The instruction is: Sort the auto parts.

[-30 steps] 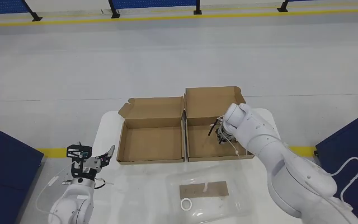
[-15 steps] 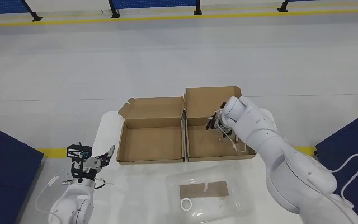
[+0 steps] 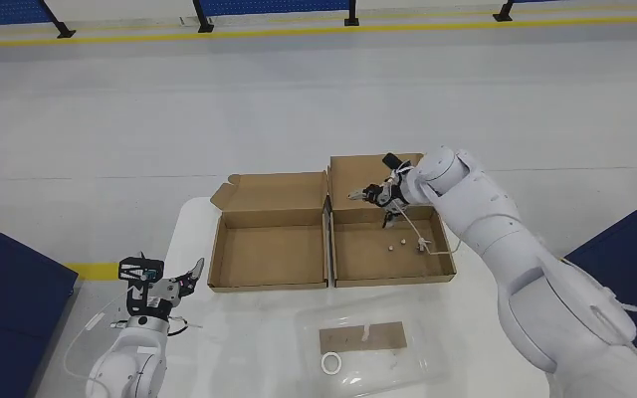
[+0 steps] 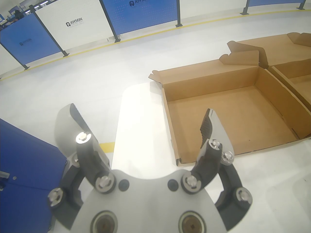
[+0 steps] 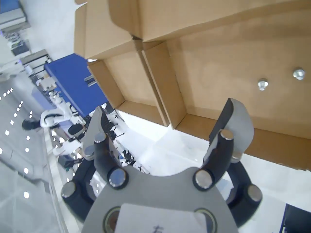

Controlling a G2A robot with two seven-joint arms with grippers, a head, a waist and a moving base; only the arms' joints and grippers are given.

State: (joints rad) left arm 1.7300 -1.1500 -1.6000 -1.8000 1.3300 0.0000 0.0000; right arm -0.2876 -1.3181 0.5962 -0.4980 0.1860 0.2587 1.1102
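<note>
We find the right pincer (image 3: 383, 194) with its fingers apart and empty, hanging over the far rim of the right box (image 3: 358, 267). Two small metal parts (image 3: 402, 240) lie loose and close together on that box's floor. The left box (image 3: 269, 254) sits just beside it. The left pincer (image 3: 164, 271), also spread wide and holding nothing, hovers at the near left corner of the counter (image 3: 249, 318). We judge this to be the end of a drop-off (nothing is in hand). Next we would expect a trip back down into the right box, by its right side. A white ring (image 3: 331, 364) lies in the clear tray at the near edge, thin and flat, so it would call for a careful low pinch.
</note>
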